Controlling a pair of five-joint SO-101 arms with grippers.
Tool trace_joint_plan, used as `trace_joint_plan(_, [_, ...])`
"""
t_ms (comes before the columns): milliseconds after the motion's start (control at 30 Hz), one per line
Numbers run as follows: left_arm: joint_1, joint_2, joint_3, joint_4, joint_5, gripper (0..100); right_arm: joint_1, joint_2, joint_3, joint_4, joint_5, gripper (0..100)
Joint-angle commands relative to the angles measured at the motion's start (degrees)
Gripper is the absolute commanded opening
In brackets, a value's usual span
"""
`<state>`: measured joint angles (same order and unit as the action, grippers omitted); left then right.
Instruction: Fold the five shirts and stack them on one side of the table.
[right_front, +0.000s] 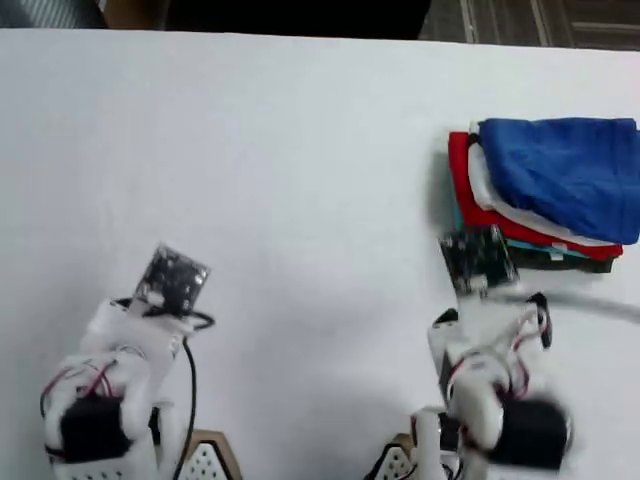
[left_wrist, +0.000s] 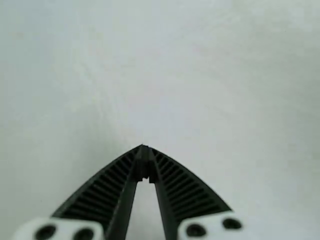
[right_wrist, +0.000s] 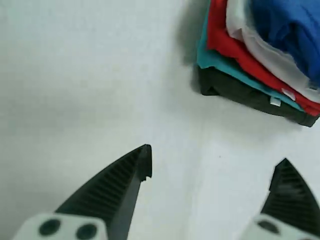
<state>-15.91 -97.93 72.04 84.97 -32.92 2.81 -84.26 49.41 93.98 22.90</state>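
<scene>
1. White table (right_front: 300, 200) runs bare across the high view, apart from my two arms at the 6 o'clock edge and the stack (right_front: 545, 190) of folded shirts over at the 3 o'clock side.
2. That stack shows five layers: blue shirt (right_front: 570, 165) on top, then white shirt (right_front: 490, 185), red shirt (right_front: 462, 170), teal shirt (right_wrist: 205, 50), and dark shirt (right_wrist: 235, 92) at the bottom.
3. Its long axis runs 9-to-3 across the table, with the layers stepped back a little at the 9 o'clock end rather than flush.
4. My right pincer (right_wrist: 215, 157) stands spread wide and holds nothing. It sits just beside the stack's near corner, and the stack lies at about 1 o'clock from it.
5. My left pincer (left_wrist: 144, 152) is closed tip to tip on nothing, over bare table. From it the stack lies at about 2 o'clock, well apart.
6. I judge the folding and stacking all but done. If the edges want squaring, my right arm is plainly the nearer one for it.
</scene>
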Motion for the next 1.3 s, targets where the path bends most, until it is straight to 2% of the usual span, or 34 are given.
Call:
trace_joint_plan(0, [-0.62,-7.47,7.52,-1.85,-0.09,3,1.01,-14.55,6.59,-4.26,0.18,37.2])
trace_joint_plan(67, [-0.18,-5.54,11.47,-2.37,0.00,3,0.75,-20.00,10.64,-5.23,0.53,37.2])
trace_joint_plan(133, [-0.09,-5.36,14.02,-6.07,0.97,3,0.84,-18.24,14.86,-6.37,0.26,37.4])
trace_joint_plan(200, [-0.35,-5.89,16.57,-9.05,6.68,3,0.92,-16.40,20.31,-8.40,0.26,37.5])
trace_joint_plan(333, [0.18,-6.42,23.16,-12.75,22.95,3,0.92,-17.54,32.35,-14.29,0.18,37.5])
trace_joint_plan(433, [0.09,-6.33,24.84,-13.71,29.19,3,2.15,-18.86,36.57,-16.66,-0.18,37.5])
trace_joint_plan(600, [0.35,-6.42,24.92,-12.66,29.71,3,4.09,-18.68,47.56,-22.73,-10.73,37.5])
trace_joint_plan(700, [4.48,-6.42,24.92,-11.25,29.54,3,4.00,-18.42,47.56,-21.76,-17.58,37.5])
trace_joint_plan(867, [14.51,-6.42,24.92,-11.34,29.98,3,3.74,-18.24,47.65,-21.76,-13.01,37.3])
trace_joint_plan(933, [16.26,-6.42,25.01,-11.34,29.98,3,3.74,-18.24,47.65,-21.76,-12.84,37.3])
trace_joint_plan(1267, [12.84,-6.42,25.01,-11.34,29.54,3,3.91,-18.24,47.65,-21.67,-12.84,37.3])
